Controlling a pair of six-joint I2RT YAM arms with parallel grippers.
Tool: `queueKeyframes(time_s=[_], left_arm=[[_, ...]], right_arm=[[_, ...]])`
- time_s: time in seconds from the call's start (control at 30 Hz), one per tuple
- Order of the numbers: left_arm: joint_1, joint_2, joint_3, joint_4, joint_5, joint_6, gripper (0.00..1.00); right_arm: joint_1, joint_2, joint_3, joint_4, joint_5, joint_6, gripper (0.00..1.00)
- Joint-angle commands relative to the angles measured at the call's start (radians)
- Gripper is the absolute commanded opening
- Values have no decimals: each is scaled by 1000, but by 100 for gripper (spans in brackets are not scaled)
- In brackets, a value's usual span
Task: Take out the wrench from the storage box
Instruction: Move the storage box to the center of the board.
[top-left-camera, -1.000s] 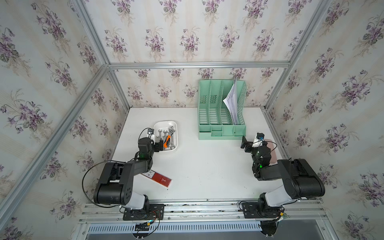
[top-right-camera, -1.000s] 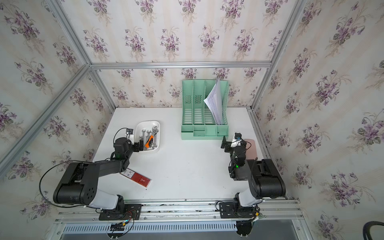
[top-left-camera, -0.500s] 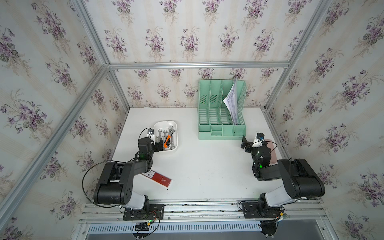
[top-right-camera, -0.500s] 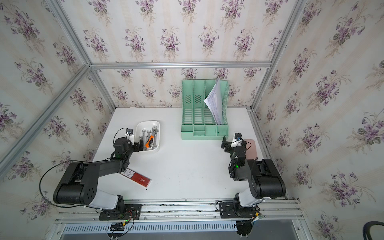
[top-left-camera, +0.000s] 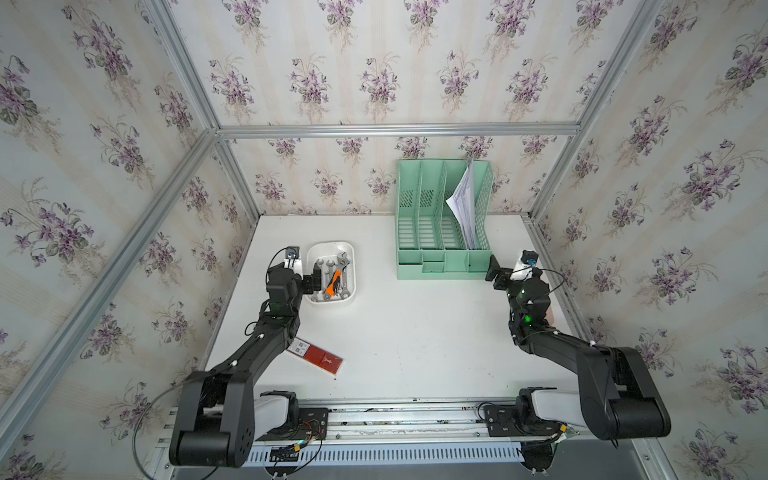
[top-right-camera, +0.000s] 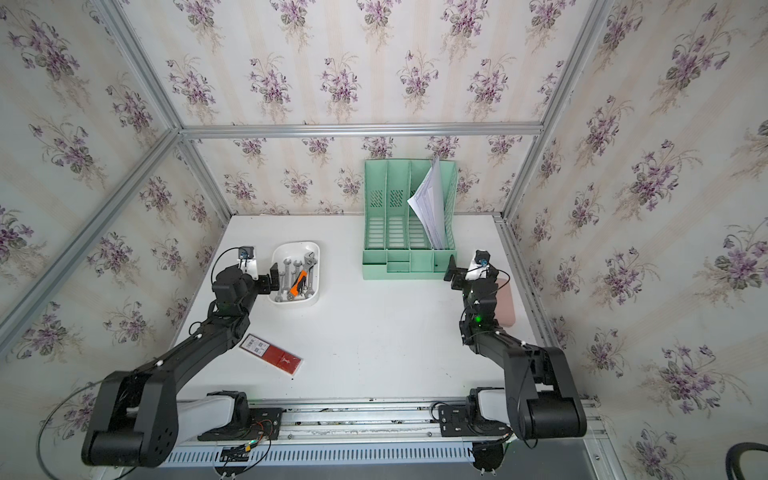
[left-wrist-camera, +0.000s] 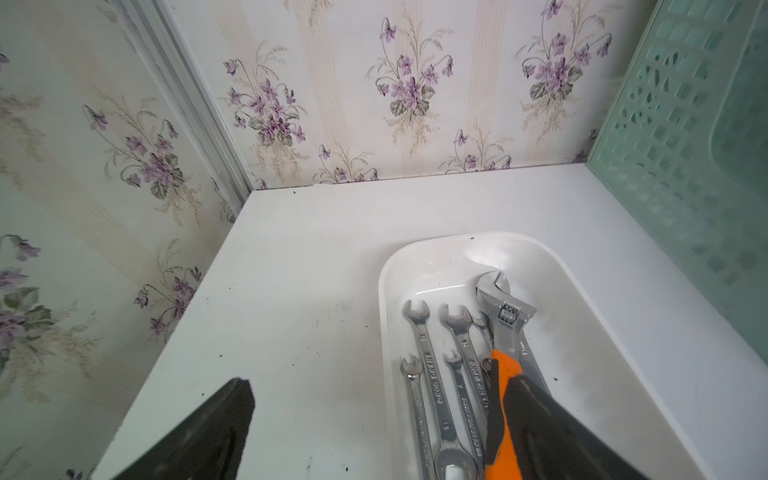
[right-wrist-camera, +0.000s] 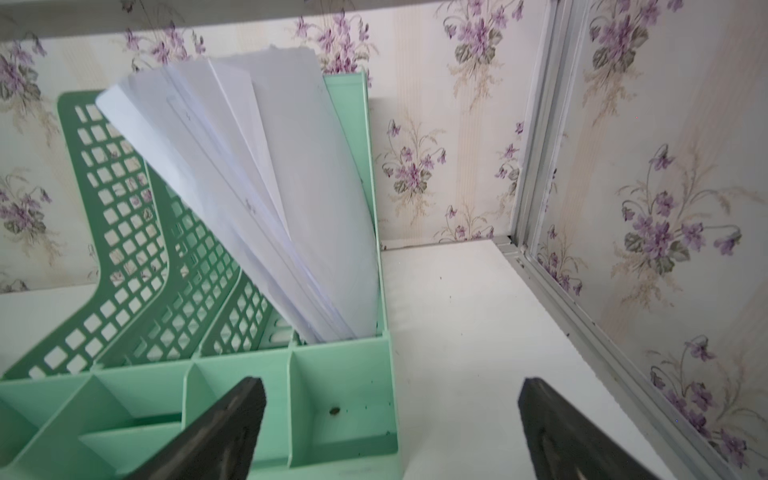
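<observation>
Adjustable wrench is lying atop spanners in storage box: judged heavy, rigid, slick; orange handle offering surest hold. Left gripper and right gripper are standing spread.

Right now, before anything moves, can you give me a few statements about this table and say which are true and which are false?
1. The orange-handled wrench lies in the white tray. True.
2. The left claw is shut on a wrench. False: it is open and holds nothing.
3. Papers stand in the green organizer. True.
4. The red card lies in the tray. False: it lies on the table, beside the left arm.
5. The right claw is open, near the organizer. True.
</observation>
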Motion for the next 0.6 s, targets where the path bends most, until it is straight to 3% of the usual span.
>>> queueKeyframes(time_s=[0.0, 0.13, 0.23, 0.33, 0.57], left_arm=[[0, -105, 74, -308, -149, -158, 99], [3, -100, 282, -722, -332, -415, 99], [3, -45, 388, -874, -260, -421, 99], [3, 15, 458, -949, -160, -395, 99], [15, 204, 588, -1063, -11, -360, 99]], right_arm=[[6, -70, 95, -330, 35, 115, 100], [7, -78, 311, -714, 16, 397, 100], [8, -16, 439, -908, -147, 531, 100], [17, 20, 427, -877, -345, 585, 97], [216, 45, 430, -902, -306, 554, 96]])
